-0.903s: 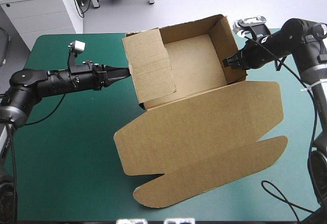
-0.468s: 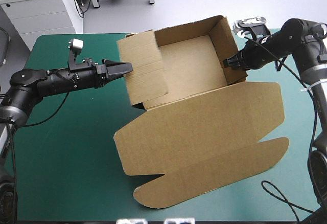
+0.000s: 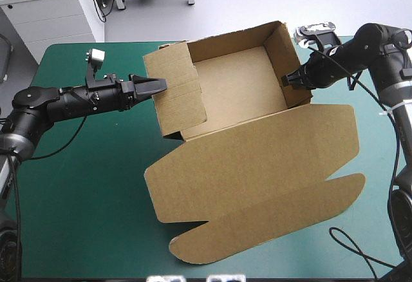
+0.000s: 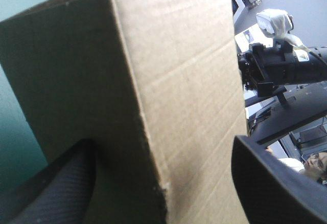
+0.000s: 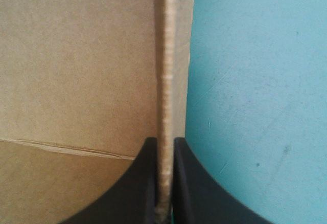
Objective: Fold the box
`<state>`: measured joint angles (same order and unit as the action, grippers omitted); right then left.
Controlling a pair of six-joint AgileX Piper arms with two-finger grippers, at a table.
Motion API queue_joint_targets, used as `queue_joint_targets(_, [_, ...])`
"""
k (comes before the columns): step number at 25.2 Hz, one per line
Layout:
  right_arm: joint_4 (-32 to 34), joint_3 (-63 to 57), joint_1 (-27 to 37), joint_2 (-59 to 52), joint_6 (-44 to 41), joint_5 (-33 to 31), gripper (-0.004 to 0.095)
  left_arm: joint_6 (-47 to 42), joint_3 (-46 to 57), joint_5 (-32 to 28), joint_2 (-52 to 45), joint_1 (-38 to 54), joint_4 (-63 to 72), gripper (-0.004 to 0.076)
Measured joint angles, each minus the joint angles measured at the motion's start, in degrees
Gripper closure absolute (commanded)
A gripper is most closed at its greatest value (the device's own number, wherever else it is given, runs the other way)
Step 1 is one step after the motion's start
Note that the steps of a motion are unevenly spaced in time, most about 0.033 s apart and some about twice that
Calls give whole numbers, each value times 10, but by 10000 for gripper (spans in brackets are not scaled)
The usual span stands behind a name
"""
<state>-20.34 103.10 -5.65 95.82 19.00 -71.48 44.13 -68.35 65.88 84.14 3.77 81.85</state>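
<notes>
The brown box (image 3: 238, 89) stands mid-table as an open tray with raised walls. Its lid (image 3: 257, 159) lies flat toward the front edge. My left gripper (image 3: 159, 86) is open at the left wall flap (image 3: 177, 89). In the left wrist view that flap's corner (image 4: 179, 96) stands between the spread fingers (image 4: 51, 188). My right gripper (image 3: 286, 79) is shut on the right wall. Up close, the board's edge (image 5: 166, 55) runs down between its pinched fingers (image 5: 164, 141). The right arm (image 4: 276, 65) shows beyond the box.
Bare teal-green cover (image 3: 77, 185) lies left of the box and at the front left. More cover (image 5: 255, 81) lies beside the right wall. The lid's tongue flap (image 3: 270, 221) reaches close to the table's front edge.
The left wall flap, earlier leaning in over the tray, has swung outward to the left. My left gripper went from partly open to wider open around it. The right gripper kept its hold.
</notes>
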Motion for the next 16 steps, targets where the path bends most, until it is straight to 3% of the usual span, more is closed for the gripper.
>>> queue_joint_targets(9, [0,0,0,0,-2,-2,925,-82,-19,-22,-10,-23,-85,193])
queue_joint_targets(13, [1,0,0,0,-2,-2,925,-202,-57,-90,-26,-93,-218,193])
queue_joint_targets(16, [1,0,0,0,-3,-2,919,-300,-80,-177,-27,-168,-292,193])
